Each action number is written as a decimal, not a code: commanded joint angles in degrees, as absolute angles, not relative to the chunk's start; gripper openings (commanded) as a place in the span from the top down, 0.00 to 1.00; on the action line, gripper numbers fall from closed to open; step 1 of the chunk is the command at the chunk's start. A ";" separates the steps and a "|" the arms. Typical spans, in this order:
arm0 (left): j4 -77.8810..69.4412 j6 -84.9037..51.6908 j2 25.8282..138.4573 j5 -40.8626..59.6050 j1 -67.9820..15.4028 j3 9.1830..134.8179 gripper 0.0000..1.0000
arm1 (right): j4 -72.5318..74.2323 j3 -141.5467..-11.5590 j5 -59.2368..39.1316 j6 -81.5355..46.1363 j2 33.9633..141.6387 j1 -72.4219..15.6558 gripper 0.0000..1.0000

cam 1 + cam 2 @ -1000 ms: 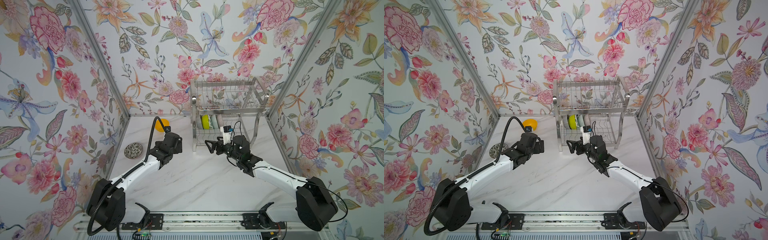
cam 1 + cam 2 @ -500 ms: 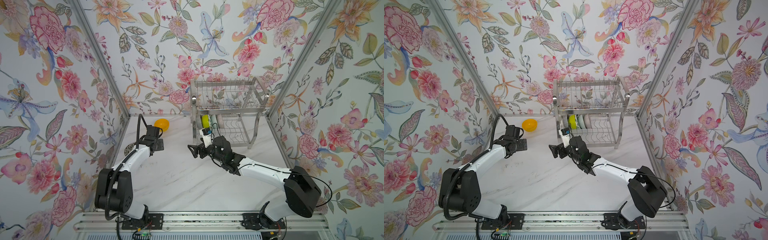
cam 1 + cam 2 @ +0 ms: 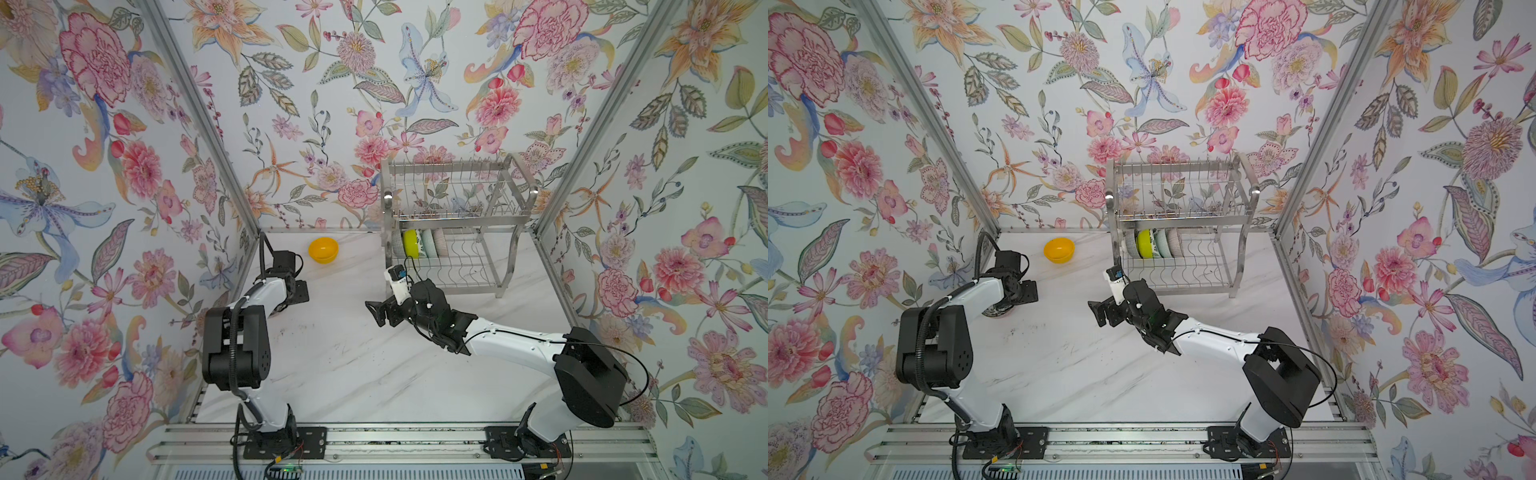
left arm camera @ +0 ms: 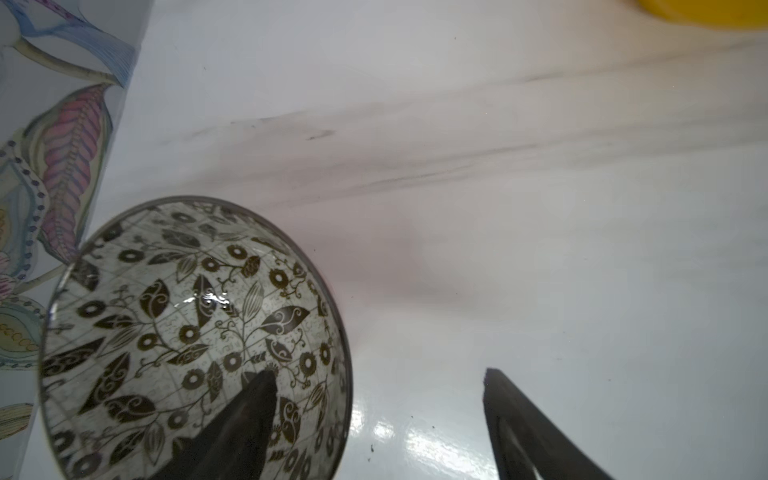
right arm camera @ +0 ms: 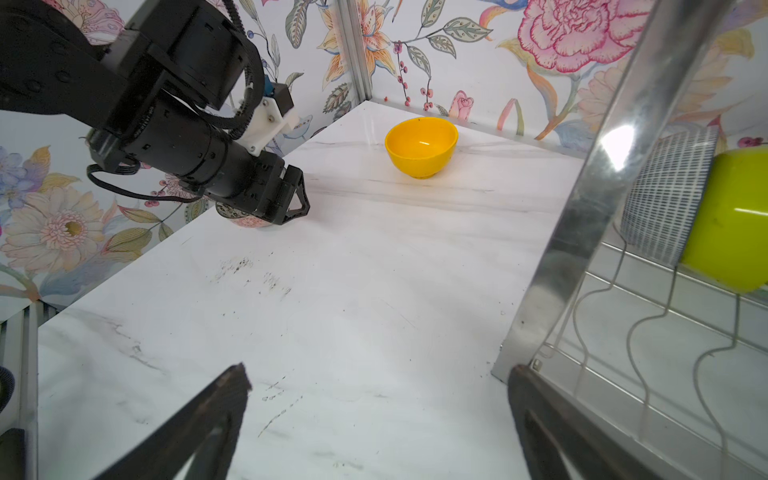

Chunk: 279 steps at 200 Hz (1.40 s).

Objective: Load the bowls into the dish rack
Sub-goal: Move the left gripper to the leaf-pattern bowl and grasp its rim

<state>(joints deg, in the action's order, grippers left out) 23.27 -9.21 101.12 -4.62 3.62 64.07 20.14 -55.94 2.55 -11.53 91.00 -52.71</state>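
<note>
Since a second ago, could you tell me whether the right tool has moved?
Yes: the right tool has shifted left, away from the dish rack.

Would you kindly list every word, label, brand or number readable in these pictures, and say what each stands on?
None: no readable text shows in any view.
The leaf-patterned bowl carries only ornament; the orange-yellow bowl and the dish rack bear no visible marking.

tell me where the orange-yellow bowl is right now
In both top views the orange-yellow bowl sits upright on the table by the back wall, left of the dish rack.
</note>
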 commanded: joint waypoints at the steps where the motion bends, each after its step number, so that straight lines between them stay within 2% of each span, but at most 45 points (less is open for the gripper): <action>1: 24.08 -8.96 102.14 -1.98 5.32 65.05 0.26 | 19.30 -57.24 3.53 -10.29 91.33 -53.06 0.01; 39: 23.64 -8.53 102.30 -2.85 5.53 64.26 0.41 | 19.05 -56.48 4.16 -10.09 90.74 -53.08 0.02; 122: 24.41 -9.52 102.57 -1.42 5.51 64.78 0.90 | 17.94 -52.93 6.45 -9.88 85.78 -51.27 0.01; 146: 24.44 -11.49 101.18 1.43 5.52 64.56 1.00 | 17.94 -51.53 6.51 -10.87 84.21 -49.89 0.01; 205: 17.83 -22.91 93.97 8.26 4.65 58.01 1.00 | 14.82 -51.30 6.49 -12.04 81.51 -47.76 0.01; 279: 19.16 -24.17 85.13 7.23 -5.65 55.54 1.00 | 9.78 -51.09 12.26 -14.19 78.92 -47.65 0.01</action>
<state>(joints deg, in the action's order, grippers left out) 19.05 -22.94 89.27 7.14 -2.59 55.68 12.62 -51.29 8.95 -12.71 80.42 -47.79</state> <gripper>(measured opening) 0.102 0.984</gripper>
